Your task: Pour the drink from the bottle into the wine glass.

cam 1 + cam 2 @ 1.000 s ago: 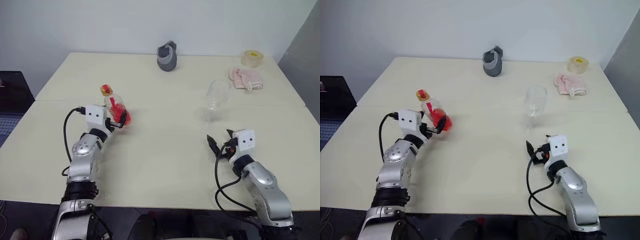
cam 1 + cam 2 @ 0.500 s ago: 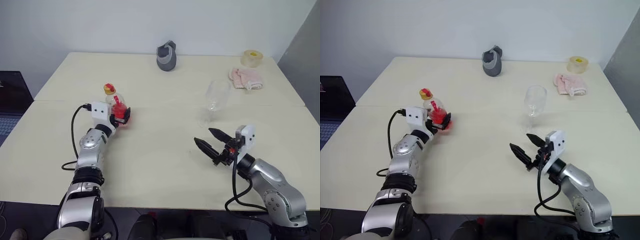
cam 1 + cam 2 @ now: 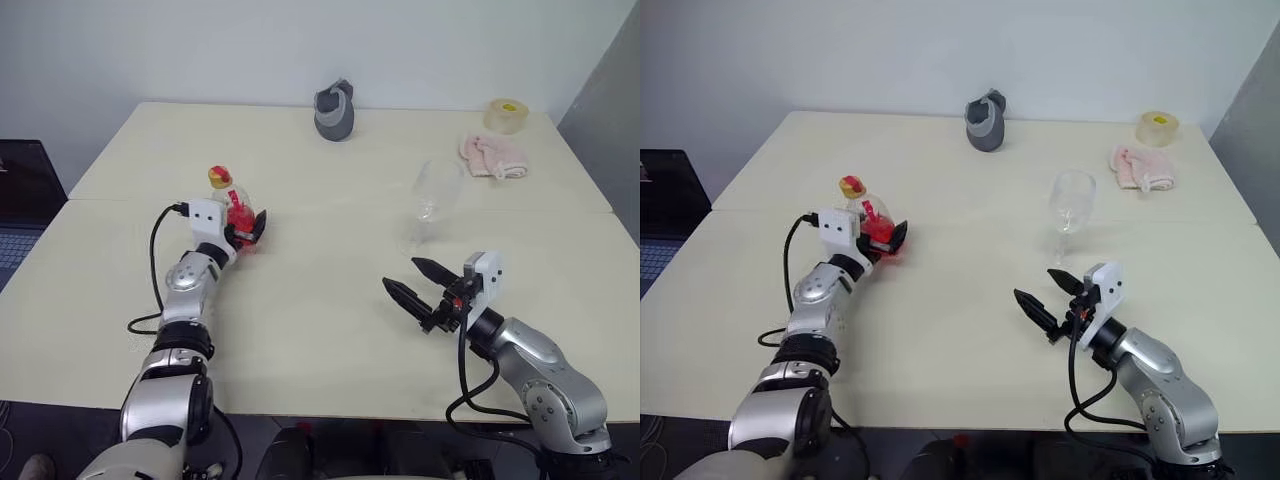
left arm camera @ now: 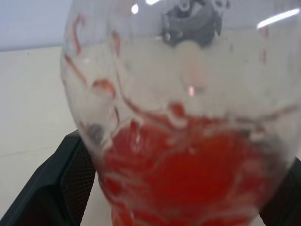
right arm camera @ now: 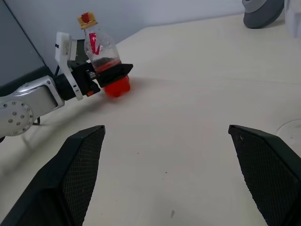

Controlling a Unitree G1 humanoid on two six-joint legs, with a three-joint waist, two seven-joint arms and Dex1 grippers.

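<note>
On table (image 3: 970,300), clear bottle (image 3: 866,222) holds red drink (image 4: 188,174), capped.

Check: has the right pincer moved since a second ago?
Yes. The right pincer swung leftward and rose, now level and away from the wine glass foot; fingers open, empty.

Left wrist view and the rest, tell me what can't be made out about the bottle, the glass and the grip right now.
- Bottle: in the left wrist view its neck and mouth are cut off by the top edge.
- Contact: the left gripper fingers flank the bottle, but the bottle's own body hides whether the pads press on it.
- Wine glass: clear glass against the pale table; its stem and foot are faint, its rim hard to trace.
</note>
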